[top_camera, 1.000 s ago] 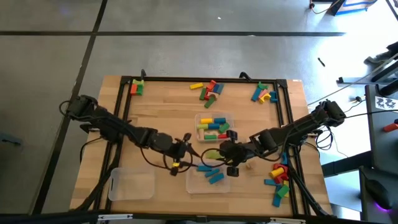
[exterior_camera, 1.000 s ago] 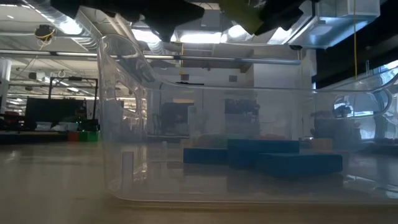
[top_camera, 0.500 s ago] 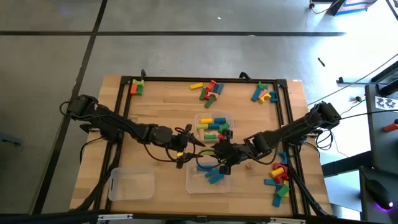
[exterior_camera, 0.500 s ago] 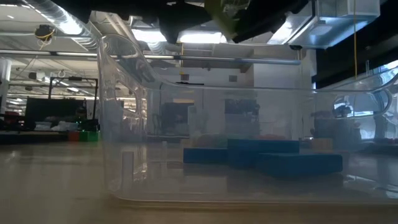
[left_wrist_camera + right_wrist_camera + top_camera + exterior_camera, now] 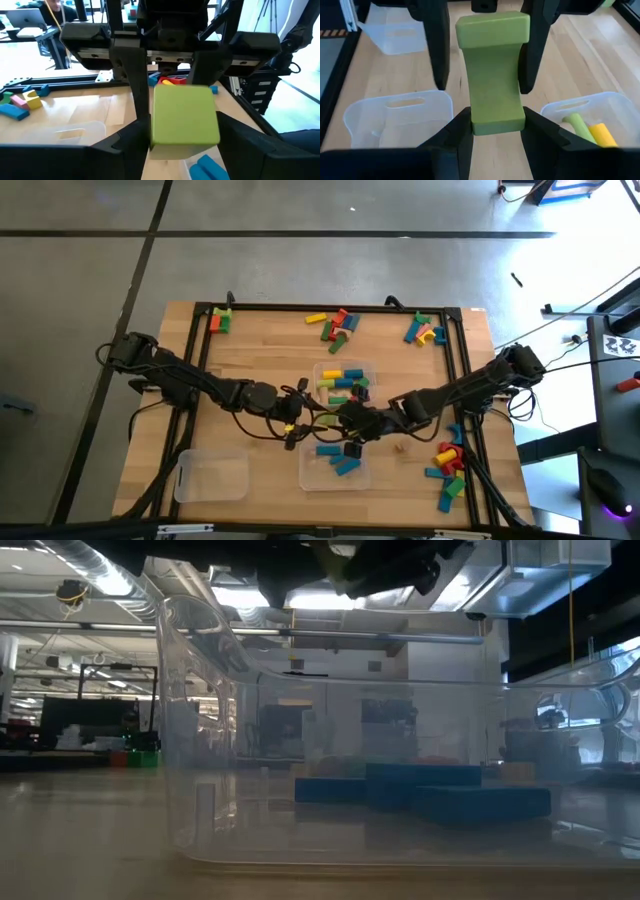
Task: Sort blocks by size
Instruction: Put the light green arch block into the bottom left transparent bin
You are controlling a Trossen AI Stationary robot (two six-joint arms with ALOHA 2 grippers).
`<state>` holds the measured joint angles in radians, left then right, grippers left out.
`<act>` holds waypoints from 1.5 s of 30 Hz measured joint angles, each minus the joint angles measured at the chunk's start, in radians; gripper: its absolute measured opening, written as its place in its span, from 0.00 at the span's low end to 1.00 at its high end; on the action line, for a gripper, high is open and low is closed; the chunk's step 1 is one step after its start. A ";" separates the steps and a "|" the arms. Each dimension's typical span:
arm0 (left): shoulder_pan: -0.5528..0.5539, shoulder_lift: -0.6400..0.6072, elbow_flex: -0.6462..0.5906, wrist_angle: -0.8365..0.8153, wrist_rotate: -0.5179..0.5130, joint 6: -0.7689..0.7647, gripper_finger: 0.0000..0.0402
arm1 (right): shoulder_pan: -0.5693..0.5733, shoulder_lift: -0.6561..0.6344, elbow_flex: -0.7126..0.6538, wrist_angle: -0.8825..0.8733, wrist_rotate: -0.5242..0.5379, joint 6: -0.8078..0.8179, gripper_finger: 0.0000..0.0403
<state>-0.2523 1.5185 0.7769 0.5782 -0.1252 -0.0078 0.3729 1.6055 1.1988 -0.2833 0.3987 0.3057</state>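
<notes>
A long light-green block (image 5: 492, 75) hangs in the air over the middle of the table. My right gripper (image 5: 347, 421) is shut on it. The block's free end face (image 5: 185, 120) points at my left gripper (image 5: 303, 416), which is open. Its two fingers (image 5: 439, 50) stand on either side of that free end. Below them stands a clear tray (image 5: 200, 740) holding several blue blocks (image 5: 430, 790). Beyond it a second tray (image 5: 345, 380) holds mixed blocks. My right gripper pinches the green block by its long sides at the end nearest the wrist (image 5: 476, 120), between the two fingers. The fingers come from the table's right, slanting down, and lie along the block. The block sticks out past the fingertips, clear of the table. My left gripper: I cannot tell whether its fingers touch the block's free end.
An empty clear tray (image 5: 212, 477) lies at the near left. Loose piles of blocks lie at the far left corner (image 5: 220, 321), far middle (image 5: 336, 325), far right (image 5: 425, 330) and near right (image 5: 448, 470). A black frame (image 5: 200, 350) borders the work area.
My right gripper has carried the green block toward the table's left, up to my left gripper, so the block's free end now sits between the left fingers. My left gripper has shifted slightly toward the far right.
</notes>
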 joint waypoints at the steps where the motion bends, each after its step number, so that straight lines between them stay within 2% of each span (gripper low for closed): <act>1: 0.001 0.000 0.000 0.000 0.001 0.000 0.49 | 0.000 0.000 0.000 -0.003 0.002 0.000 0.35; 7: 0.000 0.000 0.000 0.001 -0.004 0.032 0.32 | 0.000 0.000 0.000 -0.002 -0.009 0.004 0.36; 13: 0.000 -0.001 0.000 -0.002 -0.001 0.011 0.32 | 0.000 -0.001 0.000 -0.004 -0.009 -0.013 0.45; 17: -0.003 -0.039 0.000 -0.082 0.007 -0.013 0.32 | 0.022 -0.027 -0.002 -0.039 -0.030 -0.024 0.52; 21: -0.008 -0.111 0.029 -0.254 0.009 -0.041 0.33 | 0.077 -0.066 -0.002 -0.138 -0.013 0.000 0.57; 24: -0.013 -0.154 0.080 -0.422 0.006 -0.073 0.33 | 0.135 -0.085 -0.002 -0.210 0.050 0.022 0.58; 31: -0.070 -0.173 0.269 -0.894 0.003 -0.147 0.33 | 0.260 -0.094 -0.002 -0.457 0.160 0.157 0.57; 36: -0.157 -0.171 0.371 -1.218 0.002 -0.334 0.34 | 0.329 -0.094 -0.002 -0.608 0.218 0.336 0.56; 40: -0.241 -0.171 0.411 -1.376 0.003 -0.450 0.34 | 0.385 -0.094 -0.002 -0.688 0.267 0.454 0.56; 45: -0.311 -0.171 0.409 -1.464 0.004 -0.540 0.34 | 0.462 -0.094 -0.002 -0.797 0.303 0.623 0.56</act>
<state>-0.5637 1.3479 1.1854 -0.8860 -0.1211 -0.5477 0.8347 1.5120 1.1973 -1.0800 0.7014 0.9285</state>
